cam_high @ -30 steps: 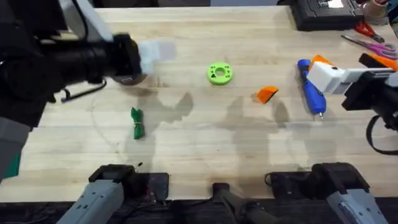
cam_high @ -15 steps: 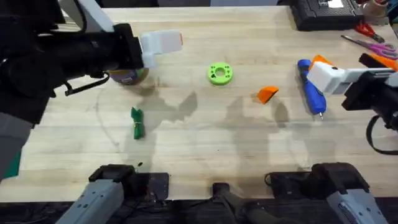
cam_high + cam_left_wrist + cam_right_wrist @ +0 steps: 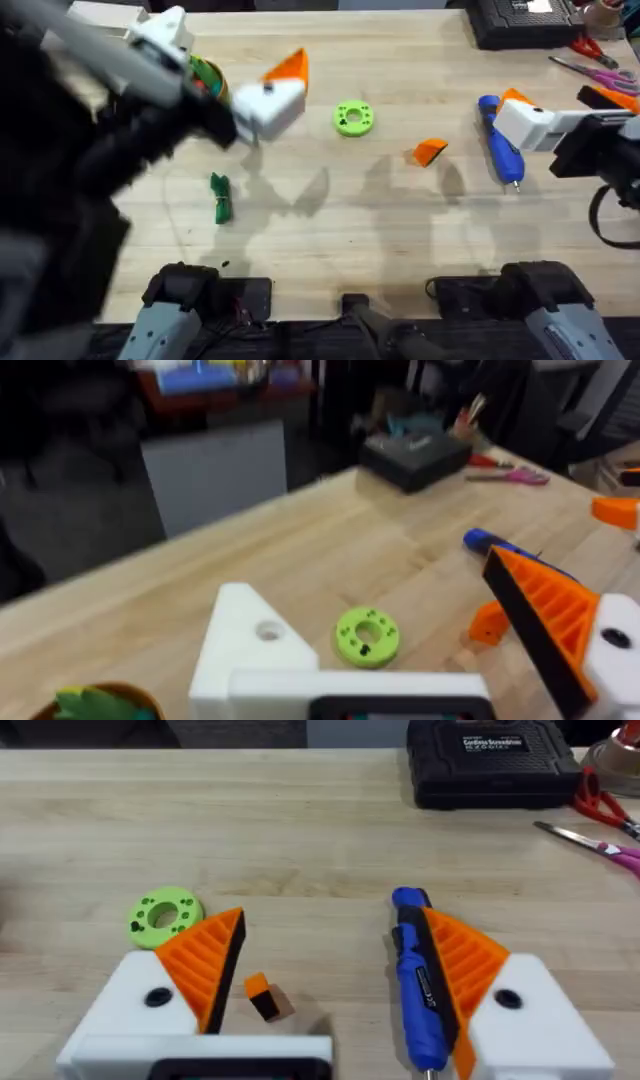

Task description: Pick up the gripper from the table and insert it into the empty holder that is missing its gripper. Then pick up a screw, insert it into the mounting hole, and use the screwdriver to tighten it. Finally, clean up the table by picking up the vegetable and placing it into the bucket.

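Observation:
The loose orange gripper [image 3: 430, 151] lies mid-table, right of a lime-green disc [image 3: 352, 118]; it also shows as the gripper [image 3: 265, 997]. My left gripper [image 3: 248, 70] is raised just right of the bucket [image 3: 205, 75] and stands open. In its wrist view the left gripper [image 3: 375, 595] has a bare white holder [image 3: 250, 650] on one side and an orange ribbed finger [image 3: 545, 620] on the other. The blue screwdriver [image 3: 500, 140] lies under my open right gripper [image 3: 515, 115], close beside one of its orange fingers [image 3: 460, 960]. The green vegetable [image 3: 220, 197] lies front left.
A black case [image 3: 520, 20] and red-handled scissors [image 3: 595, 65] sit at the far right corner. The left arm looms large and dark over the table's left side. Bare wood stretches along the front between the arm bases.
The left arm has risen and swung, carrying its gripper right and closer to the camera and uncovering the bucket. The right arm and the loose parts have not moved.

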